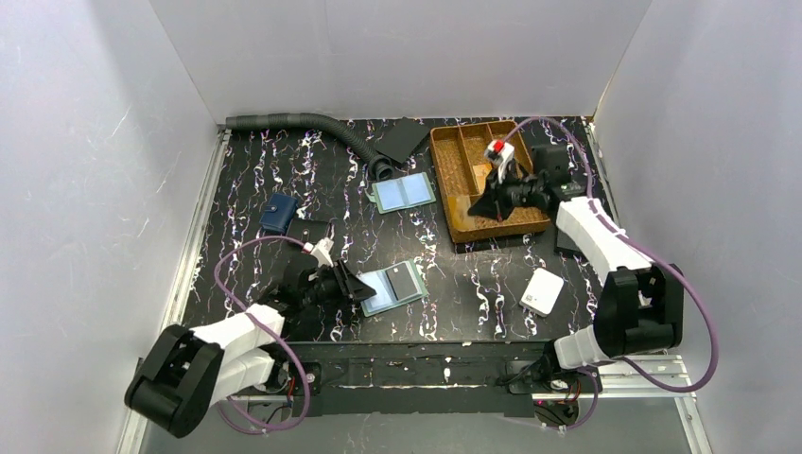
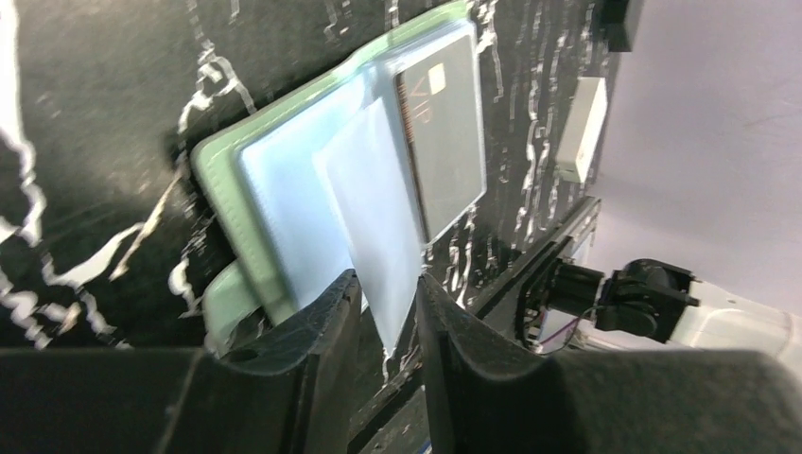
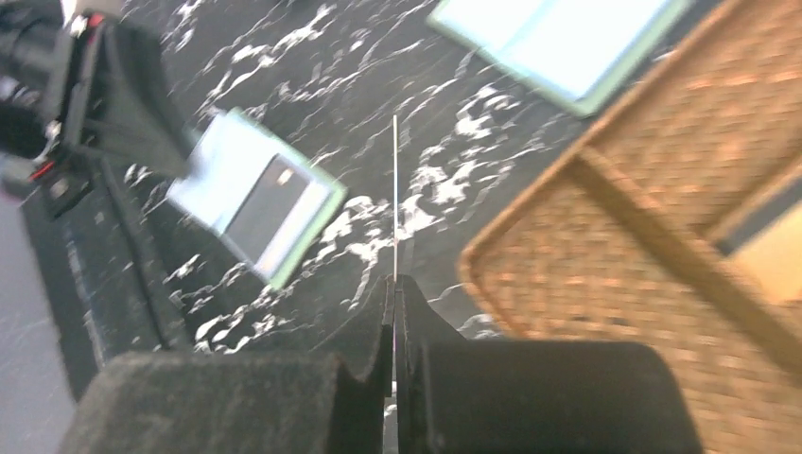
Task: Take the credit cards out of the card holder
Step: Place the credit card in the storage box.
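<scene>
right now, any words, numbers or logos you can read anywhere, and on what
None can be read in any view.
dark card in the card holder: faint marks beside a pale square, too blurred to read.
thin card in the right gripper: seen edge-on in the right wrist view, face too blurred to read in the top view.
white box: no print shows.

Table top point(image 1: 284, 161) showing smooth black with white marbling, tray point(image 1: 441, 180) looking like rough woven wicker, card holder point(image 2: 284, 189) wearing a matt green edge and shiny clear plastic sleeves, left gripper point(image 2: 386, 284) looking like matt black plastic, hose point(image 1: 303, 121) showing ribbed grey.
</scene>
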